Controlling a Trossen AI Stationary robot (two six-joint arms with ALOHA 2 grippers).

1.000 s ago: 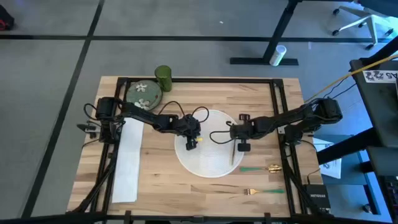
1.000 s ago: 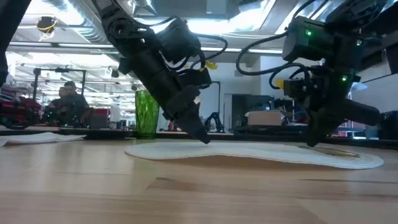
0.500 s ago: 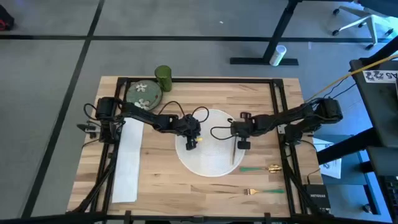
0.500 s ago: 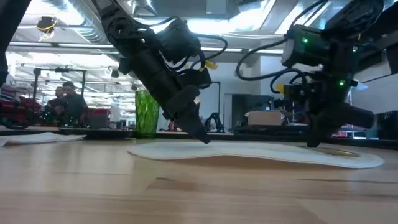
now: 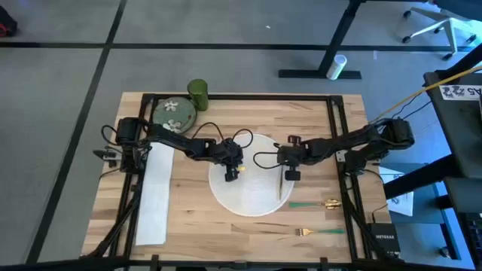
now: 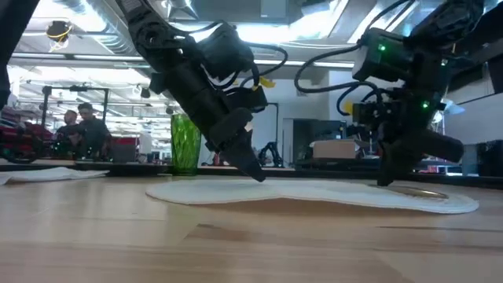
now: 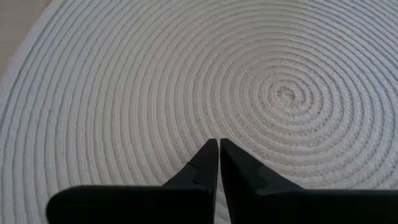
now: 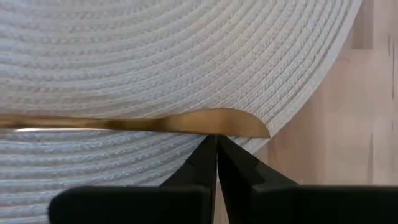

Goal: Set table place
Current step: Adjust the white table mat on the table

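Mat (image 5: 252, 181) lies mid-bench (image 5: 188, 218): woven, light, floppy; grip at rim, drag flat. Left hand (image 5: 231, 172) closed, empty, tips on mat. Right hand (image 5: 286, 175) closed by knife (image 8: 186, 122): thin, slippery; pinch handle.

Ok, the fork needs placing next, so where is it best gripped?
Mid-handle on the fork, from straight above, jaws across the thin green handle: it lies flat on the table, clear of the spoon. The right gripper, down on the mat, is nearer.
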